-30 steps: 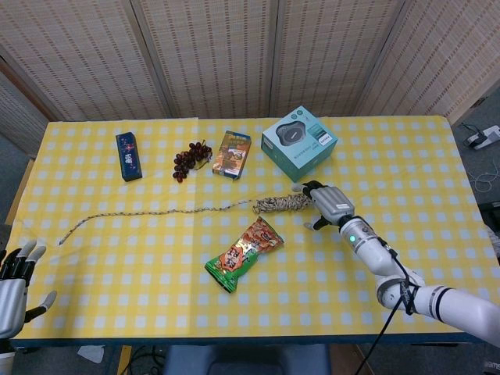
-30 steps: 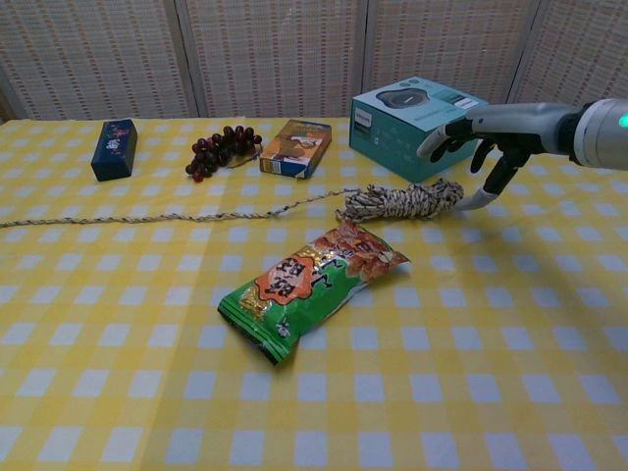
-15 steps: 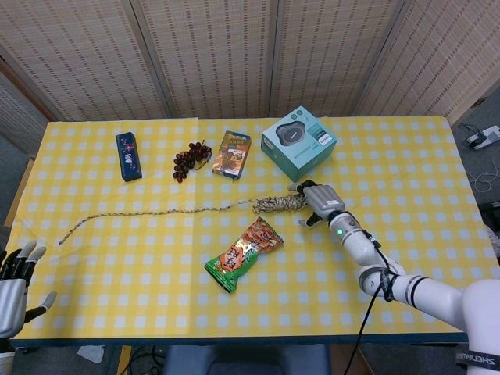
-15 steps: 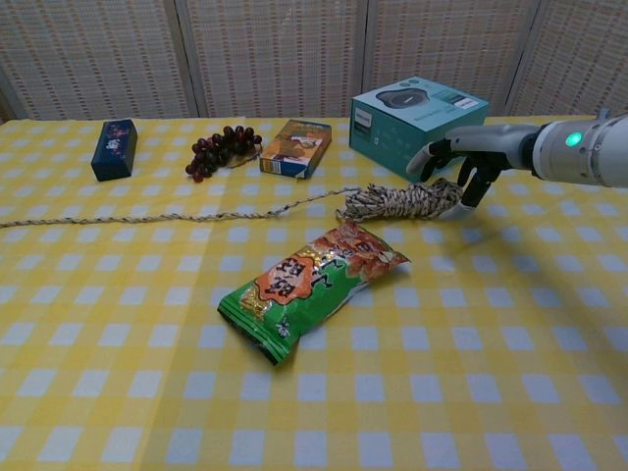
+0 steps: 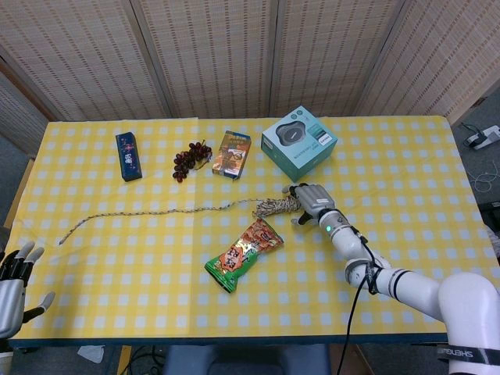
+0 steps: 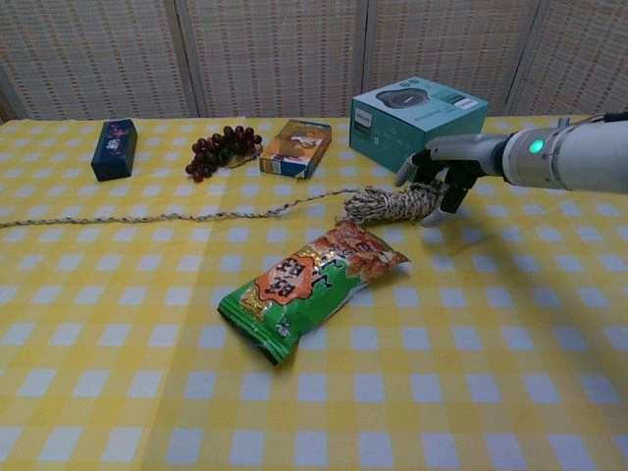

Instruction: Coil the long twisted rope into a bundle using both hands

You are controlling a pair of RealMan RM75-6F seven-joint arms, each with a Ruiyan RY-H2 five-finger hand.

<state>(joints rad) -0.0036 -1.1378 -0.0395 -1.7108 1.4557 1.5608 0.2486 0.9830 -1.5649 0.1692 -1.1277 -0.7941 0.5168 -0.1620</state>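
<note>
Left hand [image 5: 11,291] at near-left table edge, fingers spread, holding nothing. Twisted rope [image 5: 156,212] runs from left across the yellow checked tablecloth [image 5: 391,172] to its coiled end [image 6: 392,204] at centre. Right hand [image 6: 444,172] over that end, fingers curled around the coils.

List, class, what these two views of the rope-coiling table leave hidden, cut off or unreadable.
- Right hand on the rope bundle: the palm hides whether it grips, in both views.
- Left hand: cut off by the head view's edge, absent from the chest view.
- Rope's far end: beyond the chest view's left edge.
- Snack bag print: too small to read.
</note>
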